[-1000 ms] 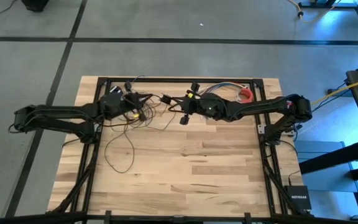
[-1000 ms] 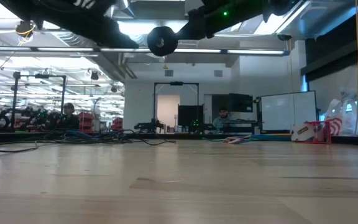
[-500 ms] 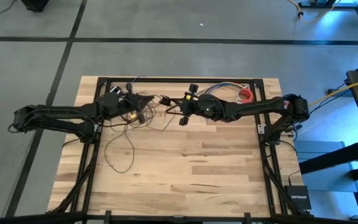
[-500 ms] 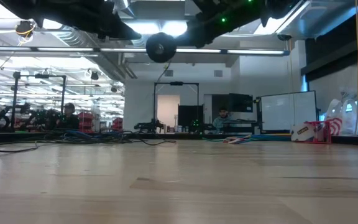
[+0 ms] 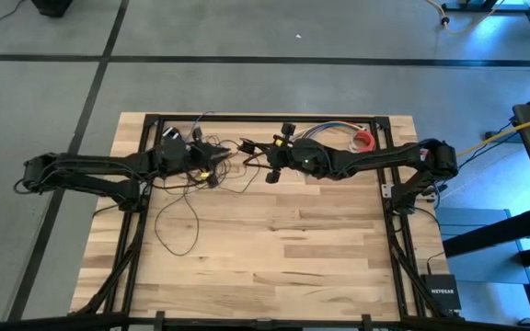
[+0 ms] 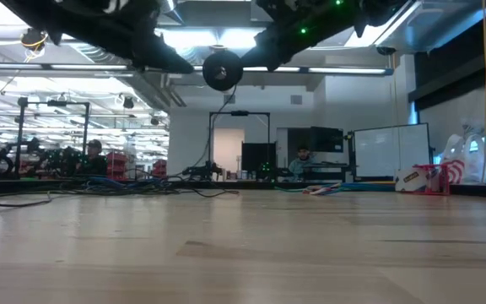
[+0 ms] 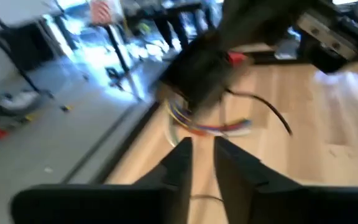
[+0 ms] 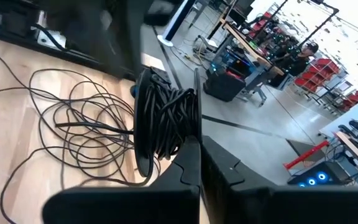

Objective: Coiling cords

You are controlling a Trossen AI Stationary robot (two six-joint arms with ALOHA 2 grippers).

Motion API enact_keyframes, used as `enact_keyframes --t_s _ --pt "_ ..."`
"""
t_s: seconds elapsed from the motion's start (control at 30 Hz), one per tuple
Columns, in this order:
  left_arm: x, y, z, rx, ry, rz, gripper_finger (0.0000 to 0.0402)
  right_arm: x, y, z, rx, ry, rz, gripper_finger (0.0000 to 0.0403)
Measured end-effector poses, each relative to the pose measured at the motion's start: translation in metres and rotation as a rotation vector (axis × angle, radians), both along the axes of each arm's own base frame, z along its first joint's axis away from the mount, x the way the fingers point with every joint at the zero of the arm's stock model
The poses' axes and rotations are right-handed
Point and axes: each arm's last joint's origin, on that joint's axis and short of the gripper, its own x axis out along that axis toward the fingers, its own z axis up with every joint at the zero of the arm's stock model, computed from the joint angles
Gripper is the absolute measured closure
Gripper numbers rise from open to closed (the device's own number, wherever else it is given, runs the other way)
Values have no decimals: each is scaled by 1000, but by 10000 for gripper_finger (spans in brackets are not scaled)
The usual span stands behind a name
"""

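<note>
The cords are a thin dark wire. Part of it is wound into a tight coil [image 8: 166,118]. Loose loops [image 5: 178,216] lie on the wooden table and also show in the right wrist view [image 8: 73,124]. The small black round puck [image 5: 270,175] is the wire's spool, held at my right gripper's fingertips, and shows high in the low view [image 6: 222,72]. My right gripper [image 8: 199,152] is shut at the coil, near the table's far middle [image 5: 247,147]. My left gripper [image 7: 202,155] stands just left of it [image 5: 210,164], its fingers a little apart, with nothing seen between their tips. My right gripper pinches the rim of the spool between its two shut fingers. It comes at the rim nearly level from the table's right. The coil stands upright beyond the fingertips, clear of the table, and slack wire trails from it down to the loops on the wood.
A short bundle of multicoloured wires [image 5: 325,129] and a red object [image 5: 364,140] lie at the far right of the table. Black frame bars [image 5: 145,138] run along the table's far and side edges. Bare wood [image 5: 293,248] fills the near half.
My left gripper has crept a little toward the table's near side and rolled at the wrist. The puck has sunk slightly in the low view. The loops on the table lie as before.
</note>
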Motion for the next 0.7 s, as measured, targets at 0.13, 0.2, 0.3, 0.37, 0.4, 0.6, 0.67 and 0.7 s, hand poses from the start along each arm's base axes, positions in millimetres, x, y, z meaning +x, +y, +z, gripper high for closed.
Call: enact_keyframes --t_s 0.13,0.2,0.3,0.37,0.4,0.6,0.67,0.7 --pt "12 1 -19 -89 71 -21 287 0 0 0 0 -2 0 401" --pt "17 3 -29 -136 103 -8 263 0 0 0 0 -2 0 401" --pt "26 4 -45 -195 151 -22 241 0 0 0 0 -2 0 402" --pt "33 4 -53 -214 163 -38 234 0 0 0 0 -2 0 402" --pt "36 5 -56 -218 155 -46 232 0 0 0 0 -1 0 402" --pt "51 7 -72 -215 139 -83 231 0 0 0 0 -1 0 402" --pt "53 7 -73 -210 130 -86 233 0 0 0 -1 0 0 402" --pt "53 7 -73 -205 132 -89 236 0 0 0 -1 -1 0 402"
